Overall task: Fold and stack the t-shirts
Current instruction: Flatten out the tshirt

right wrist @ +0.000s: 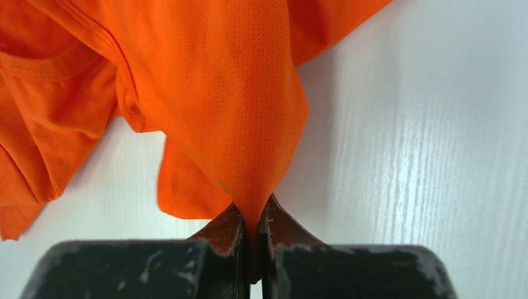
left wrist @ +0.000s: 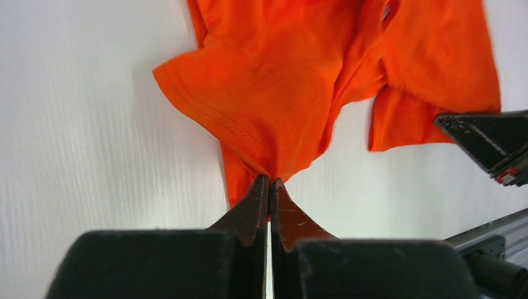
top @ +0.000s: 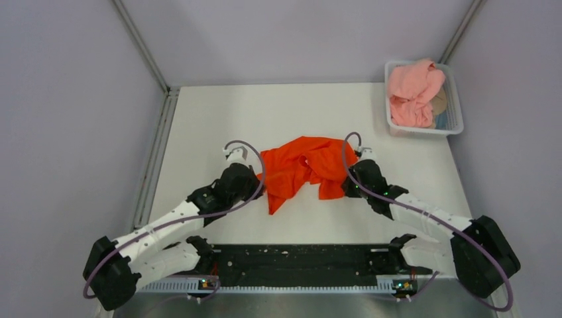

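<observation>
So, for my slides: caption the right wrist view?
Right gripper, jaws shut on a fold of orange t-shirt over the table.

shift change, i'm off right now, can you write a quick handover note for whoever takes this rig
Left tool: shut on the orange t-shirt, pinching its left edge.
Right tool: shut on the same shirt, at its right edge.
Things: the orange t-shirt lies crumpled mid-table; the pink t-shirt is bunched in the white basket at the far right corner.
Done: both grips taken; nothing is folded or stacked.
Left: spread and fold the orange one, fetch and fold the pink one, stack them.
</observation>
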You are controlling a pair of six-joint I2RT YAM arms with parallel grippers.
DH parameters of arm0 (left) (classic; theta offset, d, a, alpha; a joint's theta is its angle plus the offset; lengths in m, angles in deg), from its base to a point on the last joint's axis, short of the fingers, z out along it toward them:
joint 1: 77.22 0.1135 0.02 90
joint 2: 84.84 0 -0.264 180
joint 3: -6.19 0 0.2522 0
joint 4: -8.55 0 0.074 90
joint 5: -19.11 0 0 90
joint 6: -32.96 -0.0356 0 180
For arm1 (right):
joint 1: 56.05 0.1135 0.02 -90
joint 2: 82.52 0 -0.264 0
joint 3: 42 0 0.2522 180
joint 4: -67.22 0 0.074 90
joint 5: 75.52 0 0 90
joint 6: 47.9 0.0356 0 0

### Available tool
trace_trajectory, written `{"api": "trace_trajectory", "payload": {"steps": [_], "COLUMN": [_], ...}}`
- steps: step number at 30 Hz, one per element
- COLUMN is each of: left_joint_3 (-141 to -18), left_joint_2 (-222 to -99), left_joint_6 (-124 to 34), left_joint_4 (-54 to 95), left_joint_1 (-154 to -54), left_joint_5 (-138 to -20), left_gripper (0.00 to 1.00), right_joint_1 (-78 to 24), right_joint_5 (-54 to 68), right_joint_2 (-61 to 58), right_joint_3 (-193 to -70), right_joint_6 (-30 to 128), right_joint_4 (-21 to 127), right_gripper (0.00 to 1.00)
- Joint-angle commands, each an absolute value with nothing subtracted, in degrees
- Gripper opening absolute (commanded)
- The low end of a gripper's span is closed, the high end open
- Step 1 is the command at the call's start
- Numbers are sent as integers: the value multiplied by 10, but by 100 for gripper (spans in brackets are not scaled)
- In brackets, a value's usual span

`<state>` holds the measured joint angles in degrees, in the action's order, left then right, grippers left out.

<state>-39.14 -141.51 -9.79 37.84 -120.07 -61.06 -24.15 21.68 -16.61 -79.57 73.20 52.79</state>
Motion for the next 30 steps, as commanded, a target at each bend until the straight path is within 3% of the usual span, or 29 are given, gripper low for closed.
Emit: {"api": "trace_trajectory", "payload": {"steps": [1, 10, 23, 30], "left_joint_3": [-455, -545, -744, -776], "left_joint_2": [-1348, -1221, -1173, -1269], "left_joint_6": [-119, -170, -294, -338], "left_joint_4": [401, 392, 376, 331], "left_joint_1": [-1203, -1203, -1203, -1202], "left_joint_5": [-518, -469, -531, -403], "left_gripper": [0, 0, 0, 0], "right_joint_1": [-234, -234, -234, -234], "right_joint_5": [271, 216, 109, 250], "right_joint_2": [-264, -424, -419, -337], "right_joint_3": [-860, -1000, -1273, -1328], "right_joint_6": [702, 585, 524, 514], "right_joint_4": [474, 385, 288, 302], "right_gripper": [0, 0, 0, 0]}}
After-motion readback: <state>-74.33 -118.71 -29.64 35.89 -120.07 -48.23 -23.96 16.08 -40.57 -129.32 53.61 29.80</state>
